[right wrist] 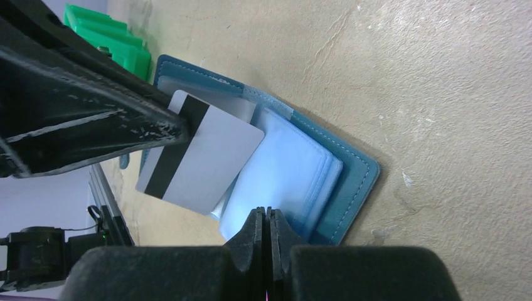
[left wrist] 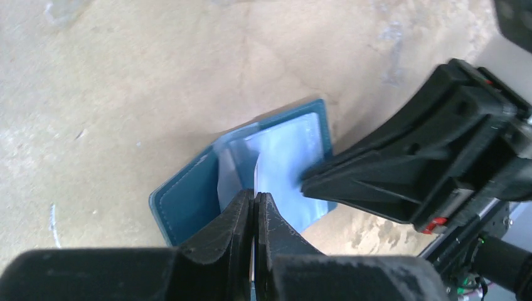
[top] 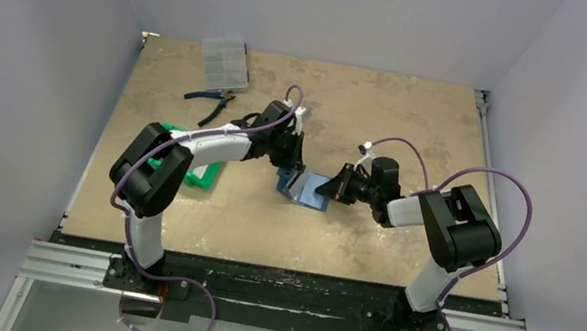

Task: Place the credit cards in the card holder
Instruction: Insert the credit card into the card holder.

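Observation:
The teal card holder (top: 304, 191) lies open on the table, its pale clear pocket leaves (right wrist: 288, 175) fanned out. My left gripper (left wrist: 255, 195) is shut on a grey-white credit card (right wrist: 210, 157) with a black stripe. It holds the card on edge above the holder's left half, with one corner over the pockets. From the right, my right gripper (right wrist: 266, 212) is shut at the edge of the top pocket leaf and seems to pinch it. Its black tip (left wrist: 307, 182) rests on that leaf, right beside the card.
A green plastic tray (top: 203, 170) sits left of the holder under the left arm. Blue-handled pliers (top: 211, 98) and a clear compartment box (top: 224, 62) lie at the back left. White walls close in three sides of the table.

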`<state>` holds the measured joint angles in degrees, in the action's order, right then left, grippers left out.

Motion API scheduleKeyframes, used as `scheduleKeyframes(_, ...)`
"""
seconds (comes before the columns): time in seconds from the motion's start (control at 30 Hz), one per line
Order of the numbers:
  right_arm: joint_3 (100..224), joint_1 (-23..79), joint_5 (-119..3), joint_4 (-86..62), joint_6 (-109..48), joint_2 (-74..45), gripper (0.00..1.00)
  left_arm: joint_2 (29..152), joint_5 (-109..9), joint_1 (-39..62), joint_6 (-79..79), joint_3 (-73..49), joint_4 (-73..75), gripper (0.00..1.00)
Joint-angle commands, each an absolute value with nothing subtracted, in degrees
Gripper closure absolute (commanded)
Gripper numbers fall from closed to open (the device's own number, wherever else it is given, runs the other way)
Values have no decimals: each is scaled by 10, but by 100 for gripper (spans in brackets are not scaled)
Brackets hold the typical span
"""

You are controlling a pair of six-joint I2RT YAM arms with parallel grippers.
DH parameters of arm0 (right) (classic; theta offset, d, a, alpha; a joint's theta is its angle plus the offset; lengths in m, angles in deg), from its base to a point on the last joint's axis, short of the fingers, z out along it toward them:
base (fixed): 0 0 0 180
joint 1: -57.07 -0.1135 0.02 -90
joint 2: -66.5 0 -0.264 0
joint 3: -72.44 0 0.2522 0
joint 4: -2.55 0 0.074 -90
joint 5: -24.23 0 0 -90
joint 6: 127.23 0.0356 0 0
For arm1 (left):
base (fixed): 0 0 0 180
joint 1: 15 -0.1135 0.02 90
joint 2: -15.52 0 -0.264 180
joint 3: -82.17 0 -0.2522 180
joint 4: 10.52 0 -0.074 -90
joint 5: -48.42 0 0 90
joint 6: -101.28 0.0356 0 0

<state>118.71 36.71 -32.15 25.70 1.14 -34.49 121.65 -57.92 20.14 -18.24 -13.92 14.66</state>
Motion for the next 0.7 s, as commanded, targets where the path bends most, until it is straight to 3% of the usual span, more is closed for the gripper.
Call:
scheduleKeyframes(0.0,1189,363,-326,248,1,-356,100,1184,-544,199,-210,-170,81,100)
scheduleKeyframes(0.27,1190,363,-325,251,-1,-356,100,1168,-517,188,-223,-190,98,100)
scheduleKeyframes(0.67,1192,362,-327,254,-3,-359,100,1158,-670,145,-247,-252,9,100)
